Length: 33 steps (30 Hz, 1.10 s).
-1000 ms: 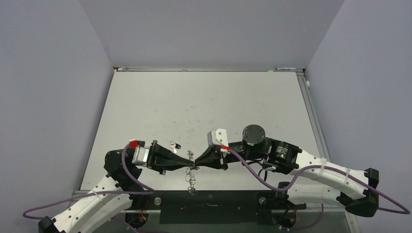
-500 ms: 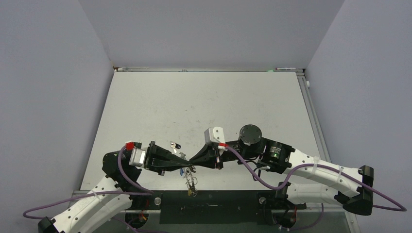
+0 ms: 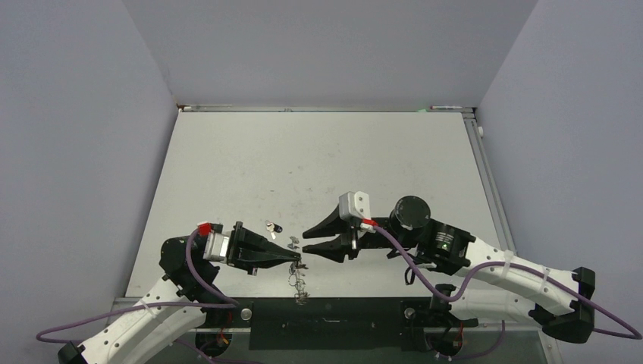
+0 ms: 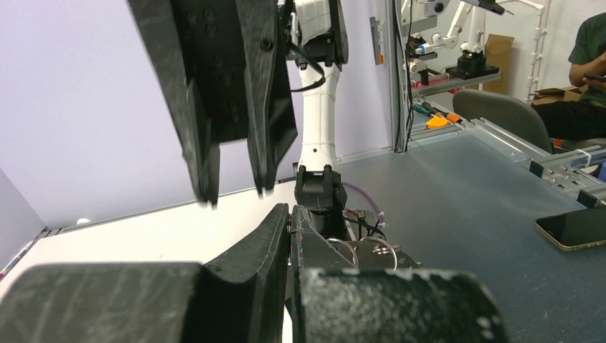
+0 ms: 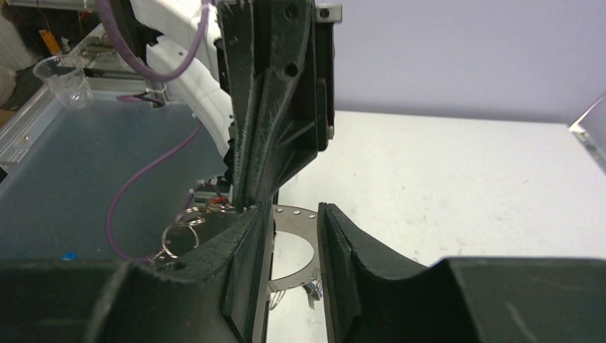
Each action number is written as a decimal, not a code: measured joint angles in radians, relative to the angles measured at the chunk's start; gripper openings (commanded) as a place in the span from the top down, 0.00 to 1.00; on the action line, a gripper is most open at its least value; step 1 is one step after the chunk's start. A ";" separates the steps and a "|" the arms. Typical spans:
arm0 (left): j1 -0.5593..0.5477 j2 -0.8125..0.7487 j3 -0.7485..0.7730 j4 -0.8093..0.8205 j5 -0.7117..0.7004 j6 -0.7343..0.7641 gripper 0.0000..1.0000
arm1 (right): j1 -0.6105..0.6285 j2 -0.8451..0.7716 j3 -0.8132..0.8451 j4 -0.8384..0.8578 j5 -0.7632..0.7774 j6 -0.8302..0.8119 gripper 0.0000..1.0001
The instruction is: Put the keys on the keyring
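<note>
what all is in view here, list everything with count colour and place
table: one, whitish grey, under both arms
keyring: one, flat silver, at the table's near edge, gripped by the left pincer
wire loops: several, silver, hanging off the keyring
key: one, silver with a black head, loose on the table beyond the left arm
small silver piece: one, hanging off the keyring near the pincer tips, too small to identify
phone: one, dark, on the grey bench beside the table
plastic cup: one, clear, off the table
person: one, dark green shirt, in the background
left pincer: one, black, shut on the keyring
right pincer: one, black, open, facing the left pincer
</note>
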 measured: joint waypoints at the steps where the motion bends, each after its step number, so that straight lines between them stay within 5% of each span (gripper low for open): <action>1: 0.000 -0.002 0.000 -0.003 -0.003 0.000 1.00 | 0.000 -0.020 0.000 0.000 0.003 -0.004 0.69; 9: 0.002 -0.005 -0.002 0.001 -0.031 -0.003 1.00 | 0.000 -0.092 -0.005 0.000 -0.015 -0.023 0.71; 33: 0.013 -0.004 -0.021 0.096 -0.117 -0.062 1.00 | 0.001 0.027 -0.042 0.068 -0.052 -0.015 0.76</action>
